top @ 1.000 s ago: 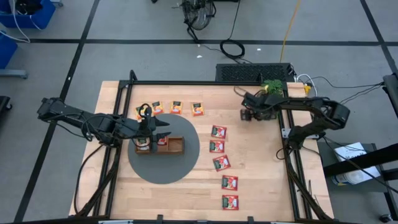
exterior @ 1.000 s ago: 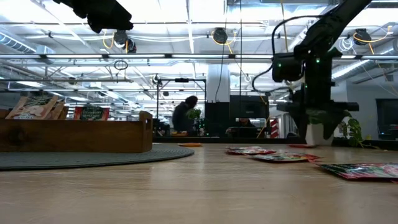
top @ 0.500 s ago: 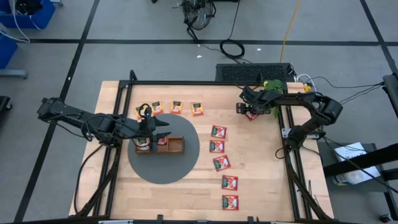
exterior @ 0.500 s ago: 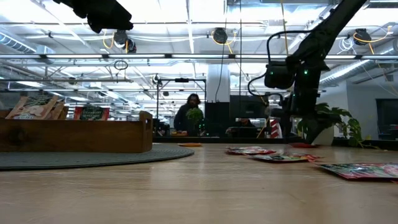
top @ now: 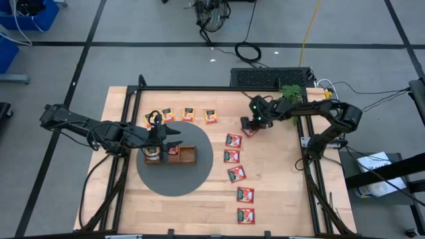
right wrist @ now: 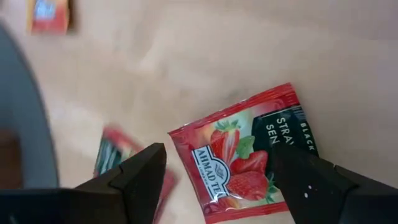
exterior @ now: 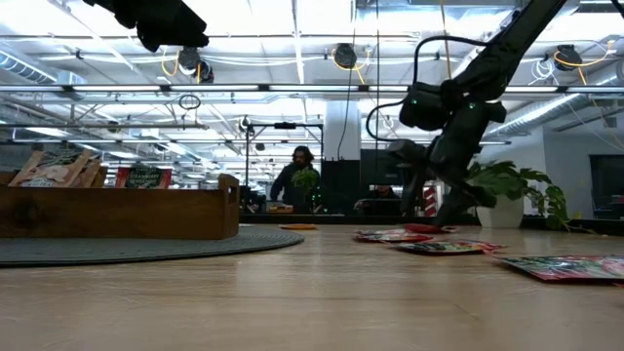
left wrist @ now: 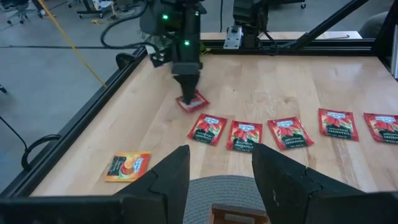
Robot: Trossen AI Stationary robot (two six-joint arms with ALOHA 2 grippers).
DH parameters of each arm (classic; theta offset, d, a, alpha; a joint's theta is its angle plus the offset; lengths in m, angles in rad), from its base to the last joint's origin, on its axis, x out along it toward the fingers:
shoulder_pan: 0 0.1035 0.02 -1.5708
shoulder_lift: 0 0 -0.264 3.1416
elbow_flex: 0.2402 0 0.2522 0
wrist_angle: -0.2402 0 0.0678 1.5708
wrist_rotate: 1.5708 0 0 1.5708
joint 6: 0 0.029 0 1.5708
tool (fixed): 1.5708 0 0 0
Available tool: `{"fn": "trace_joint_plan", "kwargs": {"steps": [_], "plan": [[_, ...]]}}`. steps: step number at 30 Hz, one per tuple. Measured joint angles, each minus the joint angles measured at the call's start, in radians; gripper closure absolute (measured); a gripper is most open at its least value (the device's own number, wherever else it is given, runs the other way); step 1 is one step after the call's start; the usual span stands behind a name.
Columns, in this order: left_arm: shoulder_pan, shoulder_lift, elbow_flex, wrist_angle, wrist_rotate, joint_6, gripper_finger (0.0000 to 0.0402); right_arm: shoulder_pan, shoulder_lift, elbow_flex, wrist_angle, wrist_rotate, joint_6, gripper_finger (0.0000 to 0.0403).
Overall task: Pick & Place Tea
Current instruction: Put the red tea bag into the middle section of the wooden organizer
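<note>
A red strawberry tea packet (right wrist: pixel 239 155) lies flat on the wood at the far end of a row of several red packets (top: pixel 232 156). My right gripper (top: pixel 247 125) hangs over it, open, a finger on each side (right wrist: pixel 217 152). Several orange-yellow packets (top: pixel 188 114) lie along the far side. My left gripper (top: pixel 169 136) is open and holds nothing, hovering above the brown wooden tray (top: pixel 186 155). The tray stands on a round grey mat (top: pixel 192 178) and has packets standing in it (exterior: pixel 54 166). My right gripper comes at the red packet (left wrist: pixel 193 101) from above, slanting, with its fingers (right wrist: pixel 298 177) apart over the packet's two sides. The packet lies flat on the table. I cannot tell whether a fingertip touches it.
Black frame rails run along the table's edges (top: pixel 307 143). A potted green plant (top: pixel 290 91) stands at the far right corner. Bare wood lies between the red row and the right rail (top: pixel 279 172). A person stands in the room far behind the table (exterior: pixel 302 180).
My right gripper has moved from near the table's right rail toward the left and has tipped over at a slant. The red packet has come along with it and now lies at the far end of the red row.
</note>
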Motion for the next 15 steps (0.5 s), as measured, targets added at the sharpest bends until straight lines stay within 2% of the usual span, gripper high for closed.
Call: {"fn": "trace_joint_plan", "kwargs": {"steps": [7,15], "plan": [[0.0,0.0,0.0,0.0,0.0,0.0,0.0224,0.086,0.0,-0.001,-0.106,-0.111,-0.002,0.0143],[0.0,0.0,0.0,0.0,0.0,0.0,0.0224,0.139,0.001,-0.001,-0.369,-0.205,0.053,0.0168]]}}
